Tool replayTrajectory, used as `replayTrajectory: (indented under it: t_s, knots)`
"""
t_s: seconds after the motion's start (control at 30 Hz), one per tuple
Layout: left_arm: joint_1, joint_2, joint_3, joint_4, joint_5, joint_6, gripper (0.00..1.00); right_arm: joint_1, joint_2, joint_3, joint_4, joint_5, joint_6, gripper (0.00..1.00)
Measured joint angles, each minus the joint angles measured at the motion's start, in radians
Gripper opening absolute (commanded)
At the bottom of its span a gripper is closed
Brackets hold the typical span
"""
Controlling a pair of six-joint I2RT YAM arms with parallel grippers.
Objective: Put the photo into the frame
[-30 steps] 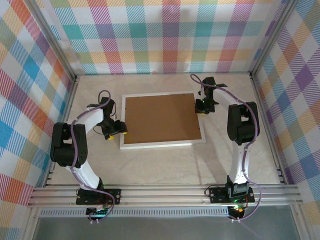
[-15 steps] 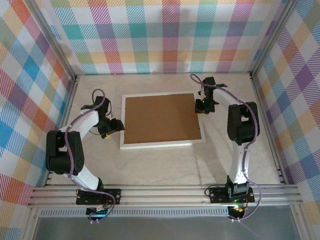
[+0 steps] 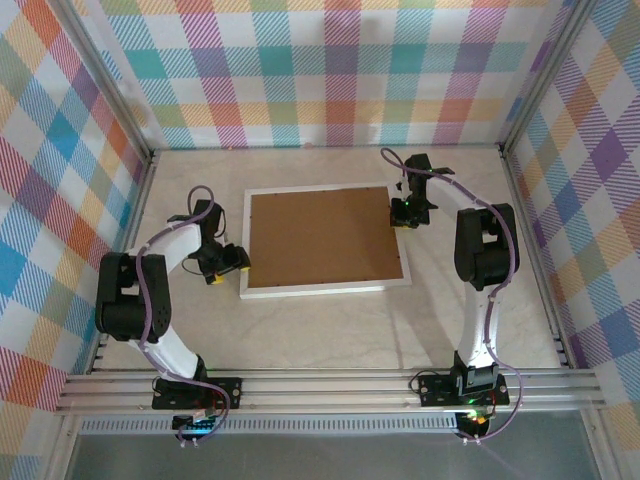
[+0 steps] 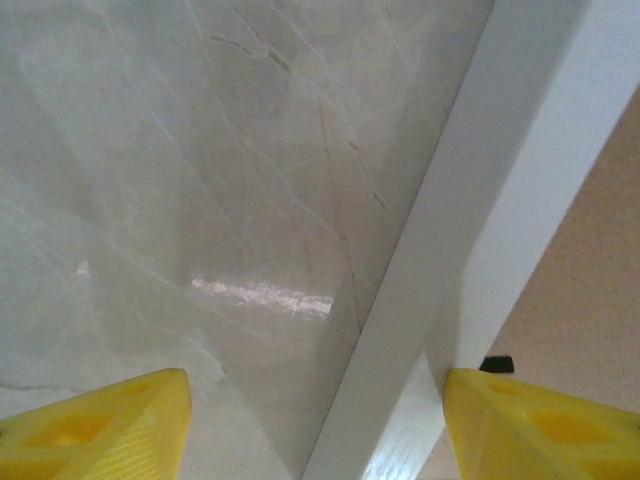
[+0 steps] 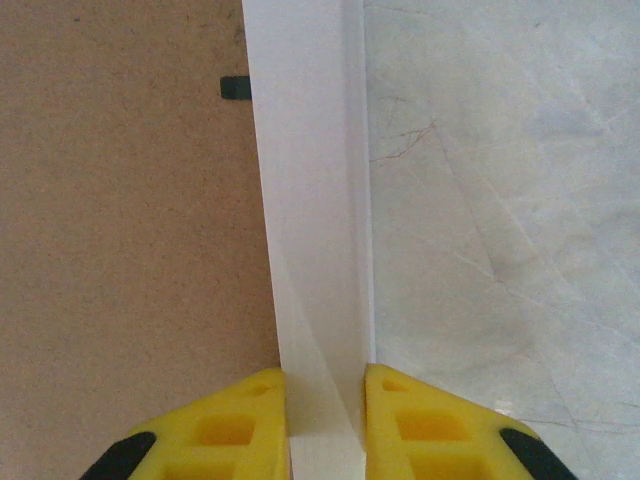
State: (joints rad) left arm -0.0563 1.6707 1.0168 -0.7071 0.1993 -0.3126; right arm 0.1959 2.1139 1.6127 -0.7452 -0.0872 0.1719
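The frame lies face down in the middle of the table, its white border around a brown backing board. The photo is hidden. My left gripper is low at the frame's left rail, open. Its yellow fingers straddle the white rail, one over the table and one on the backing side. My right gripper is shut on the frame's right rail, yellow fingertips pressed against both sides of it.
Small black retaining tabs sit on the backing board beside the rails. Pale marble tabletop surrounds the frame. Checked walls close the left, back and right sides.
My left arm's elbow swung out to the left and partly back, and its gripper shifted slightly along the frame's left rail. The right arm and the frame stayed put.
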Motion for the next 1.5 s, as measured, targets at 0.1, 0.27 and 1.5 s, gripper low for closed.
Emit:
replayTrajectory:
  t_s: [0.1,0.27,1.5]
  knots:
    - [-0.002,0.004,0.0,0.003,0.005,-0.006,0.67,0.0,0.0,0.0,0.0,0.0,0.0,0.2]
    - [-0.016,0.008,-0.001,0.007,0.013,-0.019,0.67,0.0,0.0,0.0,0.0,-0.002,0.001,0.19]
    - [-0.153,0.104,0.177,-0.067,-0.096,-0.076,0.7,-0.006,0.0,0.001,0.021,-0.015,0.029,0.2]
